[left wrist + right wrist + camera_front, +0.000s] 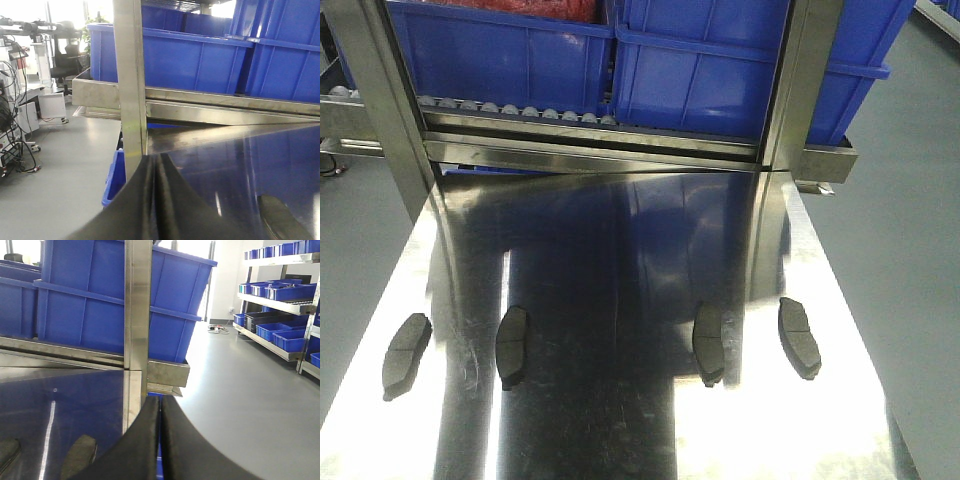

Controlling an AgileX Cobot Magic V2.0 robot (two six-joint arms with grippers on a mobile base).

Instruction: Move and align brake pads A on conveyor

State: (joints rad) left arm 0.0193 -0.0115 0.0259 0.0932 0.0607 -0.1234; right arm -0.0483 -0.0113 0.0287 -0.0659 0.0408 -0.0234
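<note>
Several brake pads A lie in a row on a shiny steel table (pixel 620 430): far left (pixel 406 354), left of middle (pixel 512 345), right of middle (pixel 708 342) and far right (pixel 798 337). Each is dark grey with a centre groove. The conveyor shows under the blue bins at the back. My left gripper (pixel 156 159) is shut and empty by the table's left edge, with one pad (pixel 282 220) to its right. My right gripper (pixel 160 401) is shut and empty by the table's right edge, with two pads (pixel 80 457) (pixel 7 452) to its left. Neither gripper shows in the front view.
A steel rack (pixel 600 150) with blue bins (pixel 500 55) stands across the back of the table, its posts (pixel 800 90) at both far corners. Grey floor lies on both sides. Shelves with blue bins (pixel 280 290) stand far right.
</note>
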